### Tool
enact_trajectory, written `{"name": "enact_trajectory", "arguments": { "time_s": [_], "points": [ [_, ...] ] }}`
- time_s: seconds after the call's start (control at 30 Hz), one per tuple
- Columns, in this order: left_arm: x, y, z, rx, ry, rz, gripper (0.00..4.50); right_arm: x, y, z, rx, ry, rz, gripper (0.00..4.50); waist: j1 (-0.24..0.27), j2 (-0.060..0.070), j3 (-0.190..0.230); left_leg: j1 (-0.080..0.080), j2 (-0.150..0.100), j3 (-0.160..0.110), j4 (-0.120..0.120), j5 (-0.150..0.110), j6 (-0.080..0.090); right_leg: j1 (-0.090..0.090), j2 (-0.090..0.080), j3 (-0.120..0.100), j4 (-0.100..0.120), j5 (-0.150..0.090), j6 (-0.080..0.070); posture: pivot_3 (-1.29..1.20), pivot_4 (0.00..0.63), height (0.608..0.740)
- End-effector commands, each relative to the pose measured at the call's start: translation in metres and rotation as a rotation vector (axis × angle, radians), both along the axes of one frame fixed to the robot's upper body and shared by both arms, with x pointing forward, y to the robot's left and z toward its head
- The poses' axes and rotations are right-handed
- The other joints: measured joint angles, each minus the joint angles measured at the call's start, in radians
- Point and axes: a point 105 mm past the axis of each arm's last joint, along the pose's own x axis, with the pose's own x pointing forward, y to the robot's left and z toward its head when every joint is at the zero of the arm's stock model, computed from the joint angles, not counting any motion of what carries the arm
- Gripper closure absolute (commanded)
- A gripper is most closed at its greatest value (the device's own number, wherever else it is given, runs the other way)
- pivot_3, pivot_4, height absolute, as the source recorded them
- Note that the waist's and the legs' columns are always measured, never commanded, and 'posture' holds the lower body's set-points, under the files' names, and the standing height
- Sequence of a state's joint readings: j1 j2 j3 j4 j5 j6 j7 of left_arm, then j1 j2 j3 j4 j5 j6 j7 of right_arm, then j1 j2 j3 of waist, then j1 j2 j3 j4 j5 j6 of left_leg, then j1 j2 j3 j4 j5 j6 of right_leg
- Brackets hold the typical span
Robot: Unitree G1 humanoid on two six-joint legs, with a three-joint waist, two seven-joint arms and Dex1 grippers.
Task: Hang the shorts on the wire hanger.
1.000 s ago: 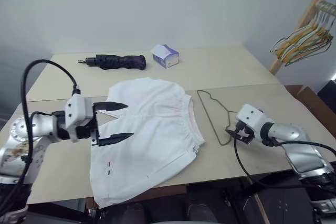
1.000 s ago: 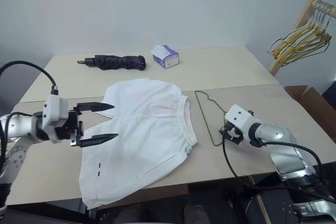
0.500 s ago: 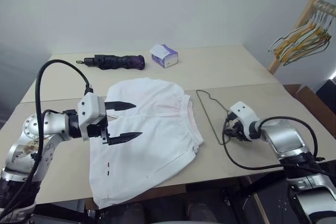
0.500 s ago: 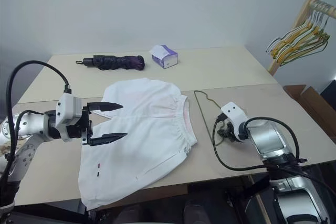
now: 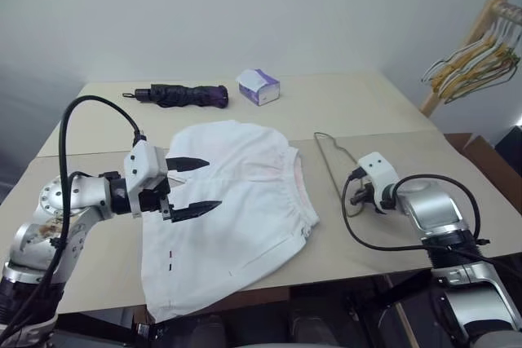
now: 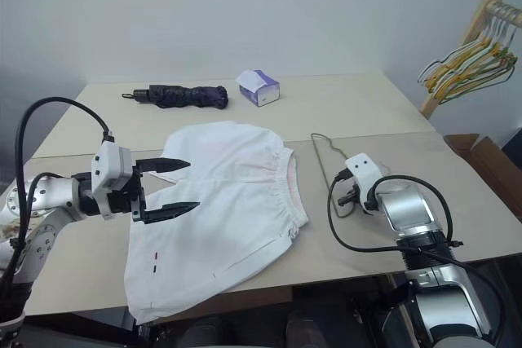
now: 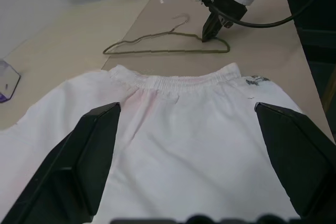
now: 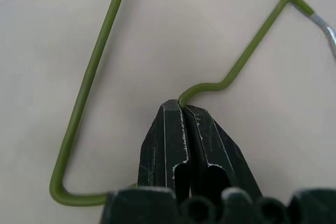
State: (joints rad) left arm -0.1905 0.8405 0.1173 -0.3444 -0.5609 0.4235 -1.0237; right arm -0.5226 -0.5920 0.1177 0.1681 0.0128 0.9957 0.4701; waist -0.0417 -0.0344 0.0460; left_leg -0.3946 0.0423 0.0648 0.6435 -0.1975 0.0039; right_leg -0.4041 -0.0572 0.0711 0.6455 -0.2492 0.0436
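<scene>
Two beige boards are making up the worktop [image 5: 383, 112], a seam running across between the near one and the far one. Nearest to me, the shorts [image 5: 232, 209] are lying flat and spread, one leg hem drooping over the front edge, the gathered waistband facing the robot's right. The left end effector [image 5: 196, 185] is hovering over the leg side of the cloth, its two black fingers standing wide apart and gripping nothing. Just beside the waistband, without touching it, the wire hanger [image 5: 333, 170] is lying on the bare board, its hook pointing away from the shorts. The right end effector [image 8: 185, 109] is pinching shut on a bend of the wire near the hanger's front corner. Further back, a folded dark umbrella [image 5: 176, 95] and a small purple-and-white tissue box [image 5: 258, 86] are sitting well apart from the cloth. Beyond the worktop's far right corner, a bunch of yellow-green and white hangers [image 5: 473, 59] is hanging from a wooden rack [image 5: 477, 26] against the pale wall.
</scene>
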Motion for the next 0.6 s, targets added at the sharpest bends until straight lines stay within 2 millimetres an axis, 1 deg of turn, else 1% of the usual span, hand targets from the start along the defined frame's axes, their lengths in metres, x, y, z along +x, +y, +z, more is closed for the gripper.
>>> {"name": "enact_trajectory", "arguments": {
  "time_s": [0.03,0.13,0.17,0.23,0.33,0.43,0.47,0.6],
  "points": [
    [0.005,0.000,0.021,-0.047,-0.040,0.036,0.09,0.025,-0.003,0.052,-0.097,-0.310,0.036,4.47,0.006,0.000,0.000,-0.002,0.000,0.000,0.000,0.000,0.000,-0.002,0.000,0.000,0.000,0.000,0.000,0.08,0.023,0.740],
    [0.016,0.000,0.030,-0.068,-0.051,0.072,0.09,0.034,0.011,0.088,-0.208,-0.589,0.170,4.47,0.011,0.000,0.001,-0.004,-0.001,-0.002,0.000,0.000,0.000,-0.003,0.000,0.000,0.000,0.000,0.001,0.07,0.013,0.740],
    [0.019,-0.001,0.032,-0.073,-0.055,0.079,0.09,0.035,0.015,0.095,-0.232,-0.649,0.207,4.47,0.012,0.000,0.001,-0.005,-0.001,-0.002,0.000,0.000,0.000,-0.003,0.000,0.000,0.000,0.000,0.001,0.07,0.013,0.740],
    [0.027,-0.002,0.038,-0.092,-0.057,0.092,0.09,0.034,0.024,0.110,-0.380,-0.795,0.351,4.47,0.014,0.001,0.001,-0.005,-0.001,-0.002,0.000,0.000,0.000,-0.003,0.000,-0.001,-0.001,0.000,0.002,0.04,0.010,0.740],
    [0.038,-0.008,0.047,-0.124,-0.082,0.082,0.09,0.023,0.042,0.126,-0.581,-0.994,0.616,4.47,0.018,0.000,0.001,-0.005,-0.003,-0.003,0.000,0.000,0.000,-0.002,-0.001,-0.001,-0.002,0.000,0.003,0.03,0.011,0.740],
    [0.047,-0.020,0.055,-0.151,-0.094,0.042,0.09,0.010,0.050,0.131,-0.694,-1.111,0.802,4.47,0.018,0.000,0.001,-0.005,-0.004,-0.003,0.000,0.000,0.000,-0.002,-0.002,-0.001,-0.004,0.000,0.003,0.03,0.011,0.740],
    [0.050,-0.023,0.057,-0.154,-0.097,0.030,0.09,0.008,0.051,0.132,-0.722,-1.132,0.840,4.47,0.015,0.000,0.001,-0.005,-0.004,-0.003,0.000,0.000,0.000,-0.001,-0.002,-0.001,-0.004,0.000,0.003,-0.02,0.004,0.740],
    [0.063,-0.035,0.063,-0.158,-0.095,-0.007,0.09,-0.001,0.052,0.126,-0.862,-1.177,1.031,4.47,-0.007,0.000,0.000,-0.005,-0.005,-0.004,0.001,0.000,0.000,-0.001,-0.002,0.000,-0.004,0.000,0.003,-0.06,0.000,0.740]
  ]
}}
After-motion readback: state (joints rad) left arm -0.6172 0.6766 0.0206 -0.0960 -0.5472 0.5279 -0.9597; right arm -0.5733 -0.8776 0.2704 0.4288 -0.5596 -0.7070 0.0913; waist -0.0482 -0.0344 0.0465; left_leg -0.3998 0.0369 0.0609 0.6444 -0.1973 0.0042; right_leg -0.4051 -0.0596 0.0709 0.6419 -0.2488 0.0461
